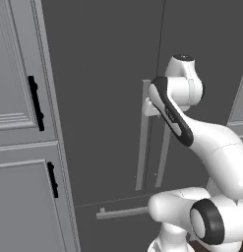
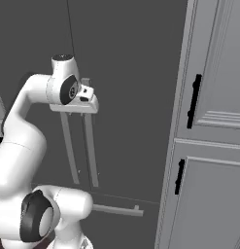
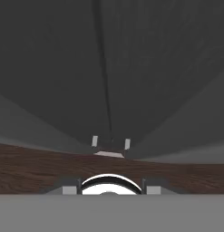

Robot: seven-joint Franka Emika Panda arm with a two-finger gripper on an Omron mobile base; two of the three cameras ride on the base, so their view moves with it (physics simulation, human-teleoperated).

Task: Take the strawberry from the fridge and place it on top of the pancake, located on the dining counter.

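Note:
The dark-grey fridge [image 1: 103, 98] stands straight ahead with both doors closed; their seam [image 3: 104, 81] runs down the hand view. Two long light-grey bar handles [image 1: 141, 147] hang side by side at the seam. My gripper [image 1: 149, 105] is at the top end of these handles [image 2: 91, 151], pointing down along the door, its hand out in front of the fridge, clear of both bars. The fingers are open, with no bar between them. The strawberry, the pancake and the dining counter are out of view.
Light-grey panelled cabinets with black handles flank the fridge on the left [image 1: 24, 123] and on the right [image 2: 209, 121]. The bottom drawer's horizontal bar [image 1: 120, 212] lies below the door handles. Brown wooden floor [image 3: 41, 167] shows under the fridge.

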